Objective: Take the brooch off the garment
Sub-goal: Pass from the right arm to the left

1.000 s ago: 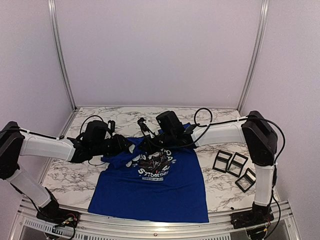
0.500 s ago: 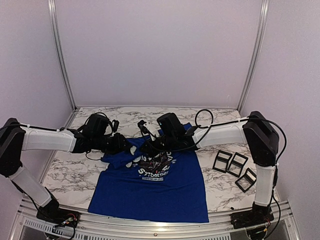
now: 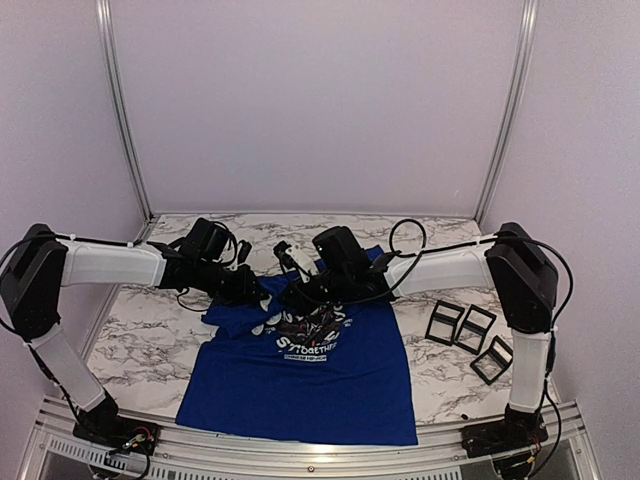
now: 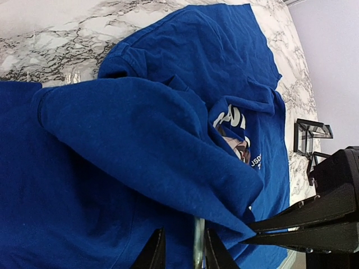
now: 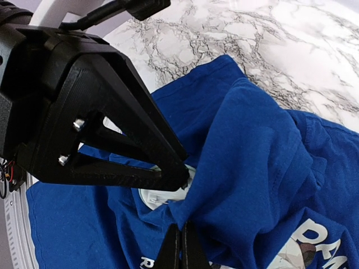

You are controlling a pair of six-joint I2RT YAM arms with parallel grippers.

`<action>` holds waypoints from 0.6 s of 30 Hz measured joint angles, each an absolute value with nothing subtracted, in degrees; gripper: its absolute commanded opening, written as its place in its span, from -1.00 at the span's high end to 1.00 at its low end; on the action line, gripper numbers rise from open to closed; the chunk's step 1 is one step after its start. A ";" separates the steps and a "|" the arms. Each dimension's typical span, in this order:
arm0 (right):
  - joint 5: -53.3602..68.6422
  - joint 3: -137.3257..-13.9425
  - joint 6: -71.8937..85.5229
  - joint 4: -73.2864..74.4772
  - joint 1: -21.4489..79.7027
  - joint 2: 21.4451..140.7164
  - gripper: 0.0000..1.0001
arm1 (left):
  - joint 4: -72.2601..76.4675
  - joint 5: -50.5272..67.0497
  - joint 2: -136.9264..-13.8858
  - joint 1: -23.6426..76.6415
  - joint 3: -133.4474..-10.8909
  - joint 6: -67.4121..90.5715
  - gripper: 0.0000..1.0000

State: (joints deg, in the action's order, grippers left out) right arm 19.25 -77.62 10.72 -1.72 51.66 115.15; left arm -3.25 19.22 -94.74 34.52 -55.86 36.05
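Blue shirt (image 5: 252, 157) fold is pinched by the right claw (image 5: 178, 246); left claw (image 4: 185, 236) is narrowly spread, brooch (image 5: 160, 197) seen inside its gap.

Garment (image 3: 300, 385): royal-blue T-shirt, hem flat on the surface (image 3: 140, 350) at lower centre, printed chest crumpled, upper part raised in a fold. Small white piece (image 5: 160, 197) at the fold; brooch or not, cannot tell.

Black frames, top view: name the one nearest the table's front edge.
The lone frame beside the right arm; the other two sit paired farther back.
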 measured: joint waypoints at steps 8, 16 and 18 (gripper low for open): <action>19.16 -77.25 10.61 -1.69 51.79 115.15 1.00 | -4.95 20.93 -95.59 34.11 -56.51 34.85 1.00; 17.12 -76.99 10.96 -1.30 51.92 114.91 1.00 | 1.41 22.98 -95.02 34.11 -52.84 37.58 1.00; 16.34 -76.99 11.62 -1.19 51.92 114.83 1.00 | 5.58 23.03 -93.32 34.11 -49.17 39.59 1.00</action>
